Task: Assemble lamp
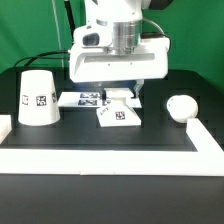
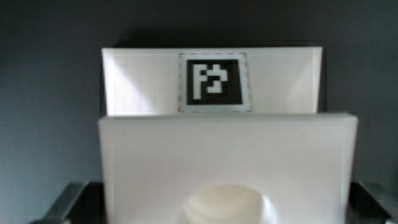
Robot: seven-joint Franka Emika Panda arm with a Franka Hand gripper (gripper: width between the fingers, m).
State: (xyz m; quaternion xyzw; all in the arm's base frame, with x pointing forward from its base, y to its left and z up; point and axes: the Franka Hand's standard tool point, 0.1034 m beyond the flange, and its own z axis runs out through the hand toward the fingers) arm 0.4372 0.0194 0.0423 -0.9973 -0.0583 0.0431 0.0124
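Black surface (image 1: 70, 135) carries three lamp parts, well apart. Arm (image 1: 118, 40) hangs over the middle. Shade (image 1: 38, 97) stands at the exterior view's left, base (image 1: 118, 116) at centre under the hand (image 1: 118, 98), bulb (image 1: 181, 106) at right. Hand straddles the base. Pinching it, though its tips barely show. Likely step is moving the held base: stay square to its edges, grip evenly, clear of the socket (image 2: 228, 200).

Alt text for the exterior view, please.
The gripper hangs low over the square lamp base at the scene's centre. The shade stands at the exterior view's left, the round bulb at its right. The marker board lies behind the base.
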